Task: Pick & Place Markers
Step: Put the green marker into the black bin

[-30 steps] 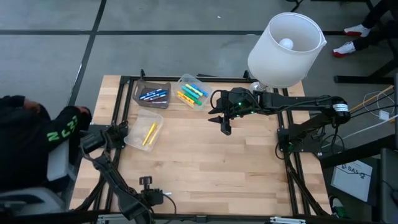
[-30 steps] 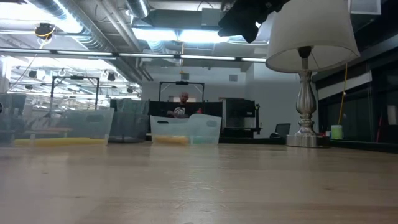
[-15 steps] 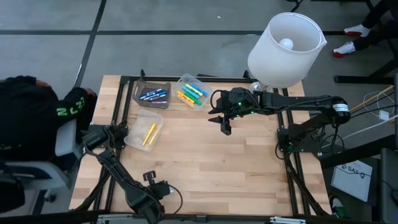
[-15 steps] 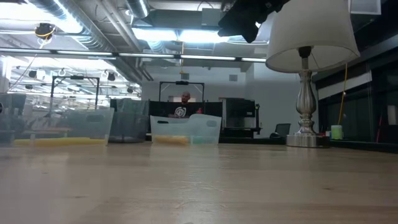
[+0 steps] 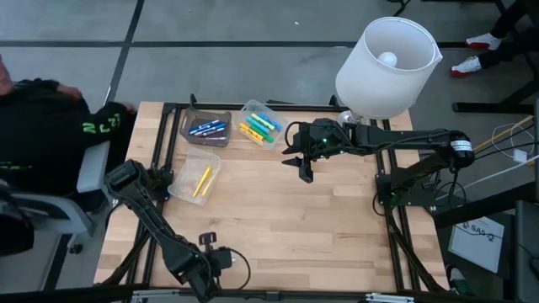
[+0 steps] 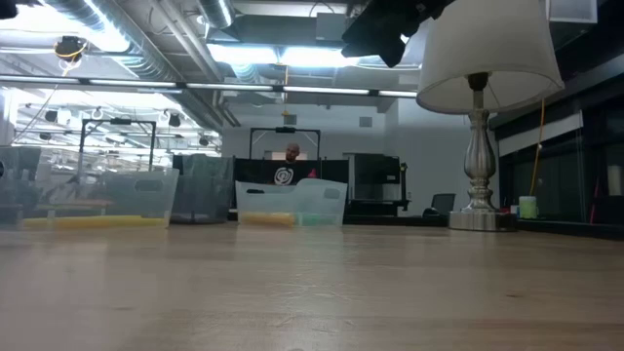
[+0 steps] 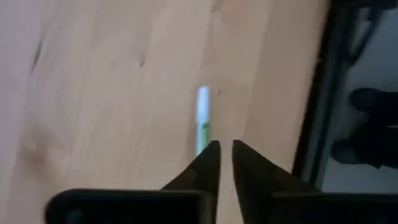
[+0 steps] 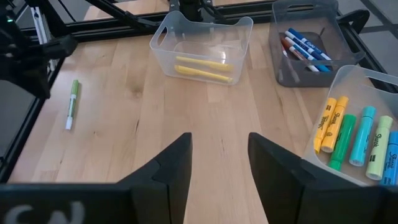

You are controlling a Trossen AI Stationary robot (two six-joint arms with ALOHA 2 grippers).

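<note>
the dark left gripper [image 7: 225,155] hangs low, its fingers a narrow slit apart; the dark right gripper [image 8: 219,165] hovers, its fingers spread.

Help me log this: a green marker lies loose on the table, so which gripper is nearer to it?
Left. The left gripper hovers right at the green marker, near the table's front edge. The right gripper hangs far across the table beside the bins.
</note>
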